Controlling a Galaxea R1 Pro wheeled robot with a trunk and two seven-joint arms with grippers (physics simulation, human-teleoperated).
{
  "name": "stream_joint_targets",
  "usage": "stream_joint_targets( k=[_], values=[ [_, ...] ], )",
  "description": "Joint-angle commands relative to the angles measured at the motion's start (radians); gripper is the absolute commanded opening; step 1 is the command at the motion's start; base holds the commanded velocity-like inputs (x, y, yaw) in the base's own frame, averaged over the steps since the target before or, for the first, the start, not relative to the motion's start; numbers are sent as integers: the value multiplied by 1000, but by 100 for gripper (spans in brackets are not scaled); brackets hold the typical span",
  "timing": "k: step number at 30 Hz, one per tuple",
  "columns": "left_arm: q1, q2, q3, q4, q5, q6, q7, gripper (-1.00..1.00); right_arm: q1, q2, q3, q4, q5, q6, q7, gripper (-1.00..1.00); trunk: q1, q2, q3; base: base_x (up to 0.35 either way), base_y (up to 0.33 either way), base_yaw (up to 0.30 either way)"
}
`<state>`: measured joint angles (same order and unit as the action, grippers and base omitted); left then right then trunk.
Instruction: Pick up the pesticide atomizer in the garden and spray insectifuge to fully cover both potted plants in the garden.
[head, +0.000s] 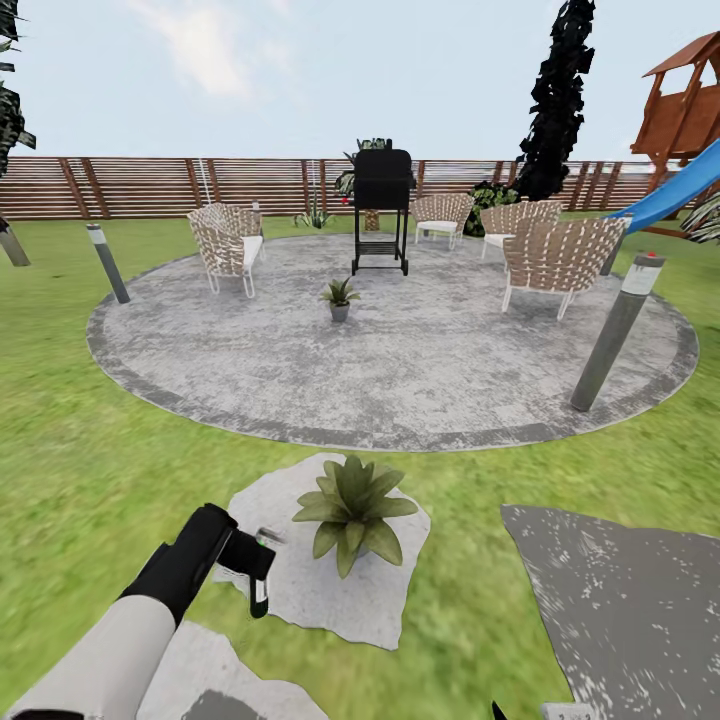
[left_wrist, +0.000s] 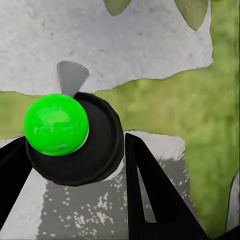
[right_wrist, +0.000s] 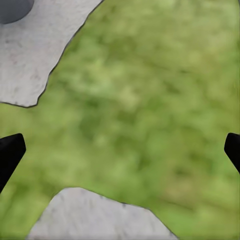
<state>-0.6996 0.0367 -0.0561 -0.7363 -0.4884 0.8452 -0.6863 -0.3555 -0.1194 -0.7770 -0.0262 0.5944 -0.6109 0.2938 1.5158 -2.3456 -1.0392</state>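
- Head view: the left claw (head: 255, 570) hangs low over the pale stepping stone (head: 300, 590), just beside the near potted plant (head: 352, 508). Something small and dark sits between its fingers.
- Left wrist view: a round black body with a bright green ball on top, the pesticide atomizer (left_wrist: 75, 140), sits between the dark fingers (left_wrist: 150, 195). I take the claw as closed on it. No red top shows from this angle, so the identification is a judgement.
- Right wrist view: the right claw (right_wrist: 120, 150) stands wide open over the lawn (right_wrist: 150, 90), holding nothing.
- The far potted plant (head: 339, 296) stands on the round grey patio (head: 400, 380), well apart from the claw.
- Risk: I cannot tell which way the nozzle faces; spray may land on stone, not leaves.
- Risk: leaves on the far side of the near rosette may stay dry if sprayed from this side alone.
- Risk: a shallow grip could let the bottle slip.
- Risk: swinging closer could knock the little pot over.
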Motion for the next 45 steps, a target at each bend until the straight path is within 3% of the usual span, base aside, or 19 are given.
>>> stream_joint_targets(
  k=[1, 5, 12, 21, 22, 26, 27, 31, 34, 45],
  values=[
    [-11, 0, -9, -1, -14, 14, -33, -100, 0, 0, -8, 0, 1, -1, 8, 100, 0, 0, -1, 0, 0, 0],
    [-34, 3, -20, -2, -18, 52, -127, -100, 0, 0, -8, 0, 1, -1, 8, 100, 0, 0, -1, 0, 0, 0],
    [-41, 7, -84, -2, -23, 59, -150, -100, 0, 0, -8, 0, 1, -1, 8, 100, 0, 0, -1, 0, 0, 0],
    [-52, 12, -98, 11, -25, 60, -151, -100, 0, 0, -9, 0, 1, -1, 8, 100, 0, 0, -1, 0, 0, 0],
    [-40, 17, -105, 107, -95, 46, -154, -100, 0, 0, -9, 0, 1, -1, 8, 100, 0, 0, -1, 222, 0, 0],
    [-41, 16, -170, 111, -94, 48, -154, -100, 0, 0, -8, 0, 1, -1, 8, 100, 0, 0, -1, 294, -19, 0],
    [-40, 28, -213, 109, -90, 43, -211, -100, 0, 27, -12, -4, -3, -3, 4, 100, 0, 0, -1, 0, 0, 0],
    [-40, 28, -212, 106, -89, 43, -211, -100, -1, 27, -17, -22, -4, -4, 3, 100, 0, 0, -1, 0, 0, 0],
    [-40, 26, -211, 99, -88, 43, -211, -100, -2, 28, -16, -88, -6, -2, 6, 100, 0, 0, -1, 94, -113, 0],
    [-39, 29, -207, 105, -90, 46, -212, -100, -2, 12, -11, -104, 2, -4, 8, 100, 0, 0, -1, 55, -125, 0]
  ],
)
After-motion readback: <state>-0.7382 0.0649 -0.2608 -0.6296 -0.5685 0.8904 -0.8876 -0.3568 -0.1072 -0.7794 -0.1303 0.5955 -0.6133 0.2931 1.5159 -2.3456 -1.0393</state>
